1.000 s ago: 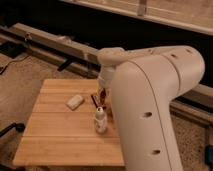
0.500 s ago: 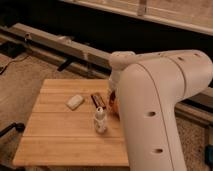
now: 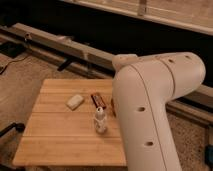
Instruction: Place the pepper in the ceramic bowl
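1. From my seat at the remote station, the white arm (image 3: pixel 150 107) filled the right half of the frame, its thick rounded link rising from the bottom edge to an elbow right of centre.
2. The gripper was out of my sight, somewhere behind that big link on the right side of the table, so I could not tell whether it was apart, together or clamped on anything.
3. The wooden table (image 3: pixel 55 140) sat in the lower left of the frame, its slats running left to right, with its right edge covered by the arm.
4. A thin orange-red sliver showed at the arm's left edge near the middle of the frame. I took it for the rim of the ceramic bowl (image 3: pixel 113 106), with the rest hidden behind the arm.
5. I could not make out the pepper anywhere on the visible tabletop, and I could not tell where it lay.
6. A dark brown bar (image 3: pixel 98 99) lay flat just left of that sliver, near the table's far side.
7. A small pale block (image 3: pixel 75 102) lay left of the bar, apart from it.
8. A small whitish upright container (image 3: pixel 100 120) stood just below the bar, toward the table's middle.
9. Speckled floor (image 3: pixel 20 75) surrounded the table, and a long grey rail (image 3: pixel 65 47) ran diagonally from the upper left.
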You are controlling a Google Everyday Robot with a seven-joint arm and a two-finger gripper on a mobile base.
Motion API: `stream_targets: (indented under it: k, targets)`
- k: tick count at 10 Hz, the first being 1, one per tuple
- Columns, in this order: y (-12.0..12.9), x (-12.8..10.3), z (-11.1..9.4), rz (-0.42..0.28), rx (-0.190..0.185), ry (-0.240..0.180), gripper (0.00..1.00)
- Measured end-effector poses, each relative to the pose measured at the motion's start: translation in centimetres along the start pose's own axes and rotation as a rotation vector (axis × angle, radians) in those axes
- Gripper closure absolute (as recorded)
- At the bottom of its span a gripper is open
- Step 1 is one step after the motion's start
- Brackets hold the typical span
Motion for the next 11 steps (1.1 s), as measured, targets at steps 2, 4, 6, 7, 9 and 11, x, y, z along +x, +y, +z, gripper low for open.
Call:
stream_targets:
  k: [2, 4, 6, 7, 9, 11]
  targets:
    - [-0.2, -0.3, 0.1, 0.028, 0.004, -0.008, 0.49]
    - [-0.6, -0.5, 0.0, 0.056, 0.009, -0.024, 0.29]
    - [-1.6, -0.7, -0.2, 0.081, 0.011, -0.037, 0.2]
    - [-2.4, -0.8, -0.2, 0.093, 0.01, -0.04, 0.2]
    - [-4.2, -0.9, -0.3, 0.121, 0.008, -0.047, 0.2]
    - [-5.2, -0.9, -0.6, 0.146, 0.009, -0.072, 0.2]
